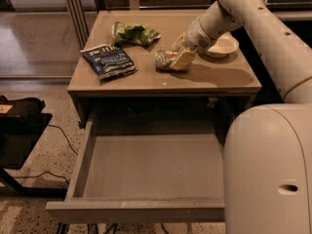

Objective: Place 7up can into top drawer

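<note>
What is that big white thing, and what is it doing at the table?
The big white shape is a robot's body, and the long white tube is its arm. There is just one picture, looking down at a table from above. At the arm's end is a gripper, a bit like a hand. It is down at the tabletop, right against a small dented can. I can't tell whether it has hold of the can. A green chip bag, a blue chip bag and a white bowl also lie on the table. Below, the drawer is pulled open, ready for the can.
</note>
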You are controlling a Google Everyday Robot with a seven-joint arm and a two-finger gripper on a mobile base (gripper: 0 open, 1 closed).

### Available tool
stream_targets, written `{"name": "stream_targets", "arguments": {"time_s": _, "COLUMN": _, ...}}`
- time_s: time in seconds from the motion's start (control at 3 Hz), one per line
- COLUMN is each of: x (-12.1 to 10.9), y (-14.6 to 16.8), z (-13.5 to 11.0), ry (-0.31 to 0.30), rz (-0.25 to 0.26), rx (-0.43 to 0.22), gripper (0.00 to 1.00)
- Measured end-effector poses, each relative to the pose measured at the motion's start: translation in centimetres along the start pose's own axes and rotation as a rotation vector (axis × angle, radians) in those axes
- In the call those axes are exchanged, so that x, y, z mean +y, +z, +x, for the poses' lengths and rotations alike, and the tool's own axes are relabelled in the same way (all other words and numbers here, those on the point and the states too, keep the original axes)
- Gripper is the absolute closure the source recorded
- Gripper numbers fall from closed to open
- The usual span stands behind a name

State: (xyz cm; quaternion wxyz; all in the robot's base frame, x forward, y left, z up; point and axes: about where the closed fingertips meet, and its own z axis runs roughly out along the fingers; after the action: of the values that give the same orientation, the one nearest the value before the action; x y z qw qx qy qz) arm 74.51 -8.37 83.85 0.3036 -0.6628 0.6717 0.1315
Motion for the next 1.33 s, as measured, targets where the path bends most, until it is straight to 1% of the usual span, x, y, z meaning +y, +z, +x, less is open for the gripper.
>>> {"name": "stream_targets", "arguments": {"time_s": 0.33, "x": 0.0, "y": 0.0, "z": 0.0, "ry": 0.000, "rz": 0.000, "rx": 0.000, "gripper": 1.00}}
{"name": "stream_targets", "arguments": {"time_s": 0.67, "x": 0.7, "y": -0.4, "z": -0.4, "ry": -0.015, "rz": -0.008, "rx": 0.008, "gripper": 1.00}}
{"name": "stream_targets", "arguments": {"time_s": 1.0, "x": 2.2, "y": -2.5, "z": -0.3, "ry": -0.023, "rz": 0.014, "rx": 0.023, "gripper": 1.00}}
{"name": "stream_targets", "arguments": {"time_s": 1.33, "x": 4.9, "y": -5.3, "z": -0.1, "ry": -0.025, "rz": 0.048, "rx": 0.030, "gripper": 1.00}}
